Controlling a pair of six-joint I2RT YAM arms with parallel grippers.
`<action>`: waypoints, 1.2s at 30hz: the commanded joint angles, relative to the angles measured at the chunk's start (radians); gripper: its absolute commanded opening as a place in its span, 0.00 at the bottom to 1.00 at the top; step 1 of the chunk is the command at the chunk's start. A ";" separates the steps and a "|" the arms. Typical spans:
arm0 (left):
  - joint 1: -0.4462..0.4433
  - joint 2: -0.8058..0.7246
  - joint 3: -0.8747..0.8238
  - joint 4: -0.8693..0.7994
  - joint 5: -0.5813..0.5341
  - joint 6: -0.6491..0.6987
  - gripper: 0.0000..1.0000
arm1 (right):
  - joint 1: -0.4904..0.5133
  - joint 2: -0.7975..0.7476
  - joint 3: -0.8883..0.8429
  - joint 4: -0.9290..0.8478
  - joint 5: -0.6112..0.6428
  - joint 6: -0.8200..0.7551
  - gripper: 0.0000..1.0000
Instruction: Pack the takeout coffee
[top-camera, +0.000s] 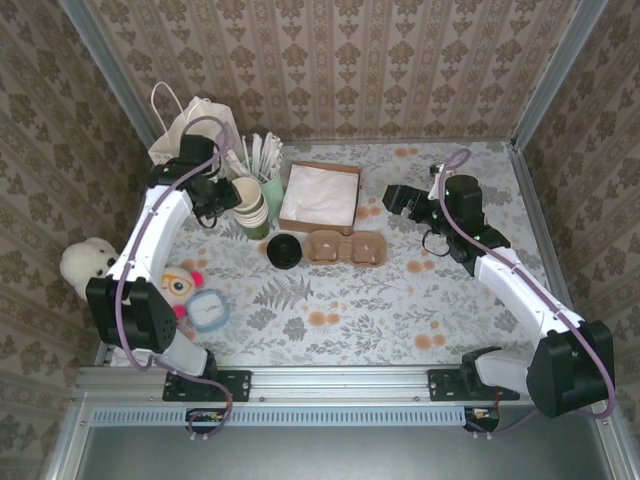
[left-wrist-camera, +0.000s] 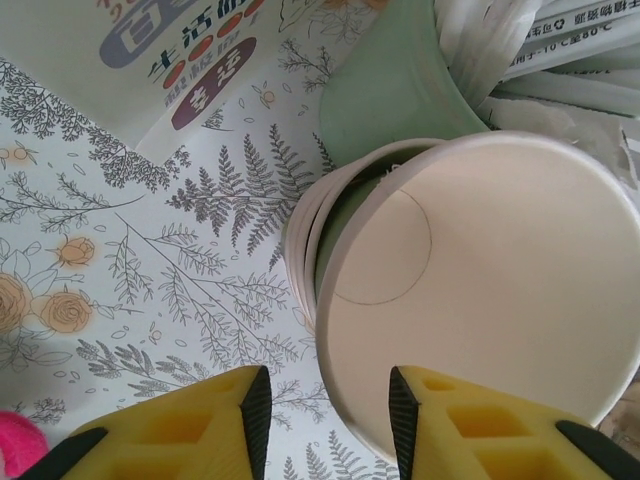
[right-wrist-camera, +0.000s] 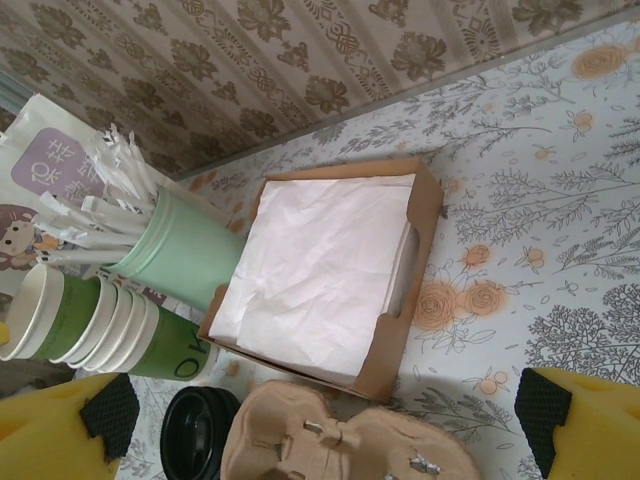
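A stack of lidless cups (top-camera: 250, 205), green outside and cream inside, leans at the back left. In the left wrist view its top cup (left-wrist-camera: 500, 280) gapes toward the camera. My left gripper (left-wrist-camera: 327, 425) straddles that cup's rim, one pad inside the cup and the other outside, still apart from the wall. A loose black lid (top-camera: 283, 250) lies beside the brown pulp carrier (top-camera: 345, 247). No lidded takeout coffee is in view. My right gripper (top-camera: 400, 200) hangs wide open above the table right of the napkin box, holding nothing, with the carrier (right-wrist-camera: 340, 440) and lid (right-wrist-camera: 195, 435) off to its left.
A cardboard box of white napkins (top-camera: 320, 195) sits behind the carrier. A mint cup of wrapped straws (top-camera: 270, 180) stands behind the cup stack, and a paper bag (top-camera: 185, 125) in the back left corner. Plush toys (top-camera: 85, 265) and a small blue clock (top-camera: 210, 310) lie at the left.
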 joint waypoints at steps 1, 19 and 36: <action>-0.007 0.019 0.046 -0.048 -0.030 0.030 0.37 | 0.008 -0.013 0.041 0.014 -0.019 -0.036 1.00; -0.023 0.052 0.096 -0.052 -0.051 0.046 0.09 | 0.009 -0.058 0.022 -0.019 0.032 -0.069 1.00; -0.002 0.016 0.204 -0.096 0.025 0.086 0.00 | 0.010 -0.073 0.021 -0.025 0.061 -0.070 1.00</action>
